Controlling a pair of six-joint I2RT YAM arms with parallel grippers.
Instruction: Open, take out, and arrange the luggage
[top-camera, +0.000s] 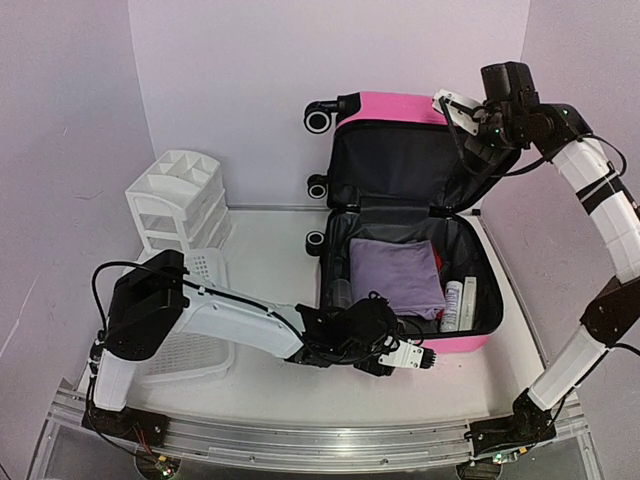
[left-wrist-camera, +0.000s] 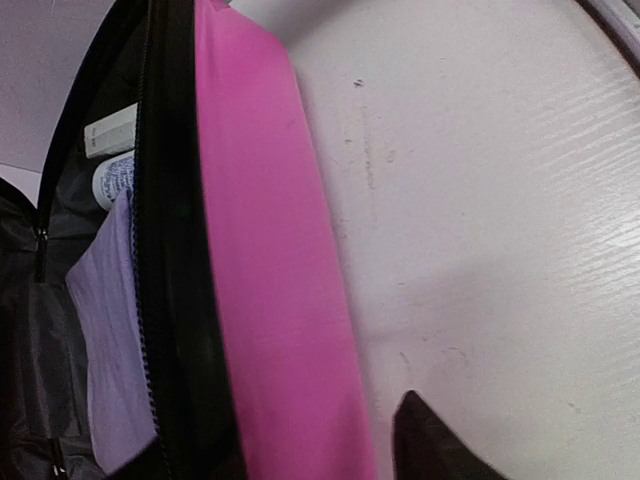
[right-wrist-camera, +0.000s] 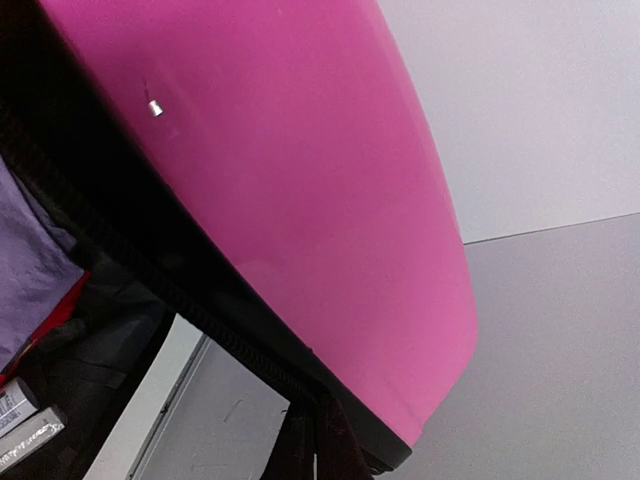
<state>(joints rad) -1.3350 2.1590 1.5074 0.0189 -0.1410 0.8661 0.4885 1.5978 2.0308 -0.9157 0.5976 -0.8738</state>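
Observation:
The bright-pink luggage (top-camera: 390, 105) lies open on the table with its lid standing upright. Its lower half holds a folded purple cloth (top-camera: 395, 272) and white tubes (top-camera: 455, 300). My right gripper (top-camera: 462, 112) is shut on the black zip trim at the lid's top right corner; this also shows in the right wrist view (right-wrist-camera: 318, 440). My left gripper (top-camera: 425, 358) sits at the lower half's front wall (left-wrist-camera: 270, 280). One dark finger (left-wrist-camera: 440, 445) shows just outside that wall, a little apart from it. The other finger is hidden.
A white drawer organizer (top-camera: 175, 200) stands at the back left. A white mesh basket (top-camera: 190, 350) lies under my left arm. Purple walls close in the back and both sides. Bare table (left-wrist-camera: 500, 200) lies in front of the luggage.

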